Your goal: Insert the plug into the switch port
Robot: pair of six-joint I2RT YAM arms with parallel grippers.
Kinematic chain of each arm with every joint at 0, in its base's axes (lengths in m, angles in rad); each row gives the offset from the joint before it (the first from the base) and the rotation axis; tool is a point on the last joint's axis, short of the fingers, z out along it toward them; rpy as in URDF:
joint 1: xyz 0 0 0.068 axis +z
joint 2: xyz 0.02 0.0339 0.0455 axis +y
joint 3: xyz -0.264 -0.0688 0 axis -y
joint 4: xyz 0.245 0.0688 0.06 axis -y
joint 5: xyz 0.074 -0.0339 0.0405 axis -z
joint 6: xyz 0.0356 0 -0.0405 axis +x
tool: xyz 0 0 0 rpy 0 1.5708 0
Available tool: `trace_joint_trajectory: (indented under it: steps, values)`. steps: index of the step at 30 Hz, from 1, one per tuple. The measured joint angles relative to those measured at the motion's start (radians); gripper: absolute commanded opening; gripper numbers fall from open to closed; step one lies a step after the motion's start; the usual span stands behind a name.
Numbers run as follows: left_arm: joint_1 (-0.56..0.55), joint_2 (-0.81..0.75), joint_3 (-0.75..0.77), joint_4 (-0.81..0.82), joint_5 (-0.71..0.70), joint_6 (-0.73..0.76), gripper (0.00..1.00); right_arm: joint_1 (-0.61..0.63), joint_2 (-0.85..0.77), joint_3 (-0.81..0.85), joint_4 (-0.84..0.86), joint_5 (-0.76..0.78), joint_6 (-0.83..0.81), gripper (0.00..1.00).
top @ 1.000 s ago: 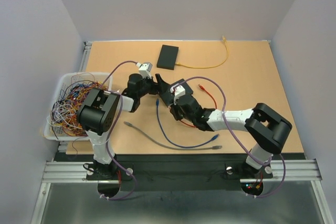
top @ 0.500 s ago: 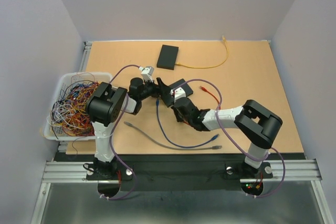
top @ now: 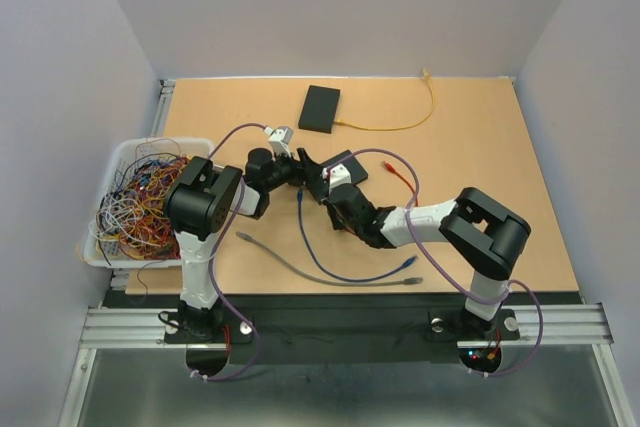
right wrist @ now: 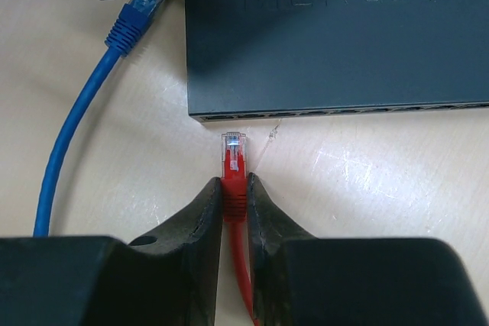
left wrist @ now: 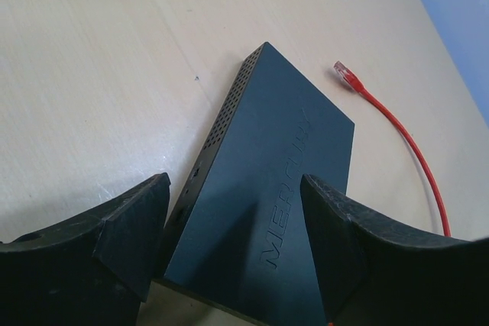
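The switch [top: 343, 161] lay flat near the middle of the table [top: 480, 147], lettered top upward. The left gripper [left wrist: 233, 219] stood spread wide, one finger on each side of the switch; whether either finger touched it could not be told. The right gripper [right wrist: 234, 188] was clenched on the red plug [right wrist: 234, 154], gripping it just behind its clear tip. The plug pointed at the switch's port face and sat just beside it, not yet in a port. A blue cable [right wrist: 126, 28] lay on the table with its end near the switch's corner. A grey cable [top: 300, 269] ran toward the near edge. A second switch [top: 320, 109] with a yellow cable [top: 400, 127] sat by the far edge, and a bin [top: 105, 172] of wires stood at the left edge.
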Motion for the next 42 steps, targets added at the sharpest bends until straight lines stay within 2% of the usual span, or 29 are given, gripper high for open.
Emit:
trace_joint_trajectory:
  steps: [7,42]
  values:
    - [0.000,0.000,0.000,-0.001,-0.013,0.006,0.74,0.000,0.022,0.034,-0.011,-0.002,0.005,0.01]
    - [0.000,0.000,0.000,-0.013,-0.028,0.033,0.73,0.000,0.026,0.109,-0.130,0.003,0.010,0.00]
